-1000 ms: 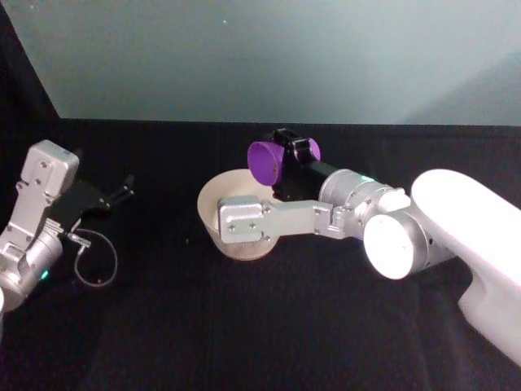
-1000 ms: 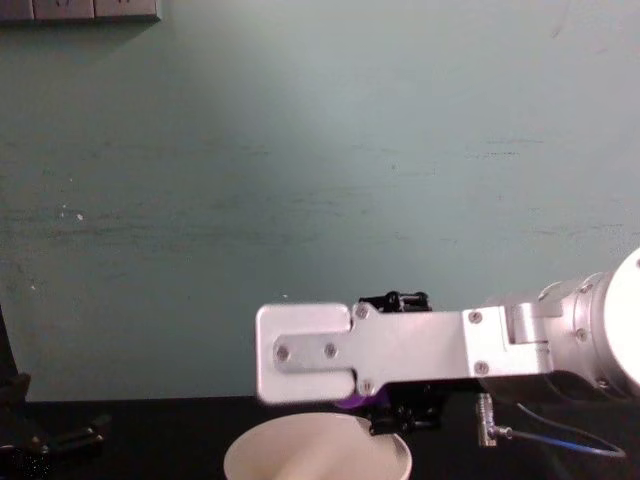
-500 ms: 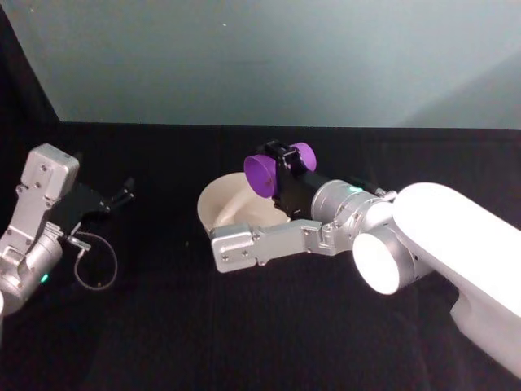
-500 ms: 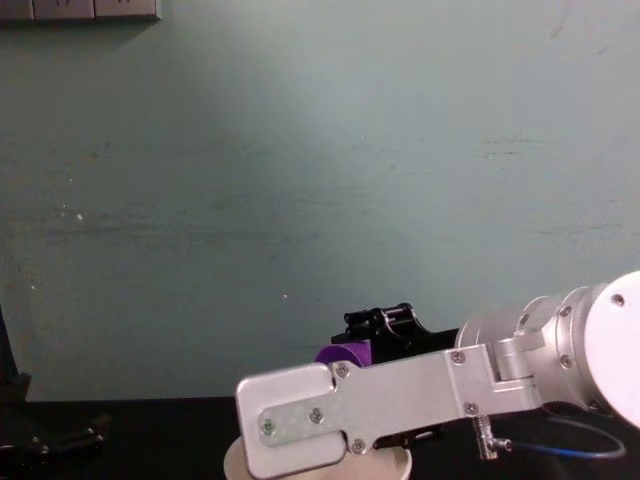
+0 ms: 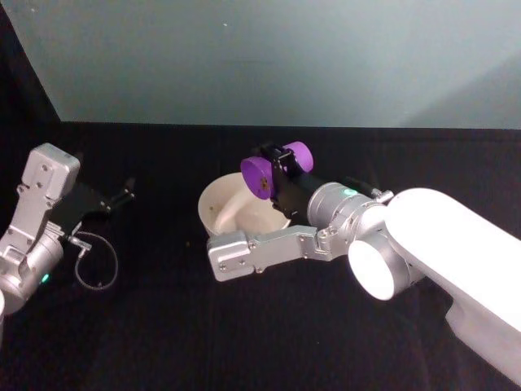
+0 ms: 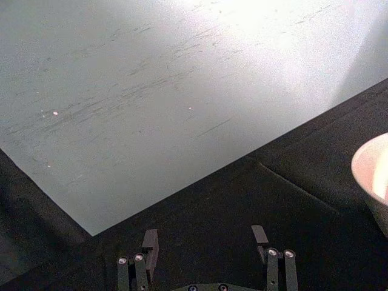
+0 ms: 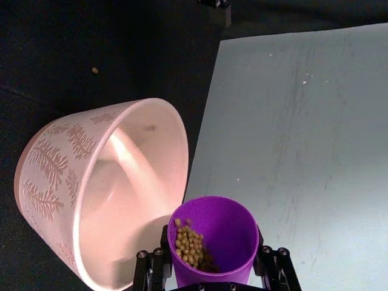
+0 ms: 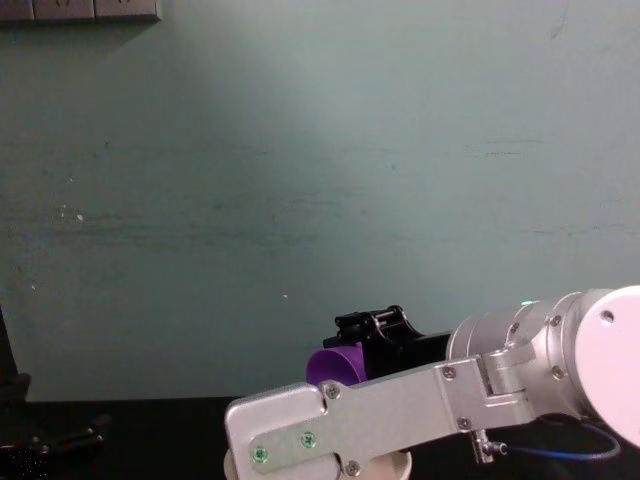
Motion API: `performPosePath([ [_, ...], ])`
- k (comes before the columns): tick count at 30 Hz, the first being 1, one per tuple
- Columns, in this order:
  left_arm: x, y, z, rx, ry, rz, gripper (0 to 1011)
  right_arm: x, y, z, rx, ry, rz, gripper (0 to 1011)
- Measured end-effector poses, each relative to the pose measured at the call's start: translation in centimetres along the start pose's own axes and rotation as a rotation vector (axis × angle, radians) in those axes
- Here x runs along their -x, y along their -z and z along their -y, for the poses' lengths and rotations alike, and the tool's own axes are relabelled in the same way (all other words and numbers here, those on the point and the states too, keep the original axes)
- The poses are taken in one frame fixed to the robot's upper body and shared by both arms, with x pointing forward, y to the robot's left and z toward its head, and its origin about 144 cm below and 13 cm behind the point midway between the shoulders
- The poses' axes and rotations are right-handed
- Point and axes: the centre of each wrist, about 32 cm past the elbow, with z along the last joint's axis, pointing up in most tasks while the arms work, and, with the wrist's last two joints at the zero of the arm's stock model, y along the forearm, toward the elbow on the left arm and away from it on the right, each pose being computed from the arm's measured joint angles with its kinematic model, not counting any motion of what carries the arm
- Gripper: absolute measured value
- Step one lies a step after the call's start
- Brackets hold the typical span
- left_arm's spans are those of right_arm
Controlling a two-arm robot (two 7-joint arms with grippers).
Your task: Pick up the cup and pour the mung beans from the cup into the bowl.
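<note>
The purple cup [image 5: 267, 172] hangs tipped on its side over the far rim of the cream bowl [image 5: 218, 221], mouth facing the bowl. My right gripper [image 5: 285, 176] is shut on the cup's sides. In the right wrist view mung beans [image 7: 190, 245] lie heaped against the low side of the cup [image 7: 227, 233], near its lip, with the bowl [image 7: 60, 163] just beyond. In the chest view the cup [image 8: 335, 365] sits above a sliver of the bowl's rim [image 8: 402, 463]. My left gripper [image 5: 122, 196] rests at the far left, open [image 6: 205, 237] and holding nothing.
A single loose bean [image 7: 94, 70] lies on the black tabletop beside the bowl. A thin cable loop [image 5: 98, 266] hangs by the left arm. The pale green wall [image 5: 269, 57] stands close behind the table. The right forearm's flat silver link [image 5: 252, 251] crosses in front of the bowl.
The right wrist has rolled further, tipping the cup's mouth more toward the bowl and shifting it slightly left. The silver link has swung lower. The left arm has stayed put.
</note>
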Motion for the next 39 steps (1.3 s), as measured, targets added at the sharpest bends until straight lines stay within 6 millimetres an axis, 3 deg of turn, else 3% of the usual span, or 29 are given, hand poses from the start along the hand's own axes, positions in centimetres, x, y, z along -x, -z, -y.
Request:
performPosePath([
  [39,0.0,0.0,0.0,0.0,0.0,0.0,1000,-0.08,-0.37,0.07,0.011,0.002,0.057,729],
])
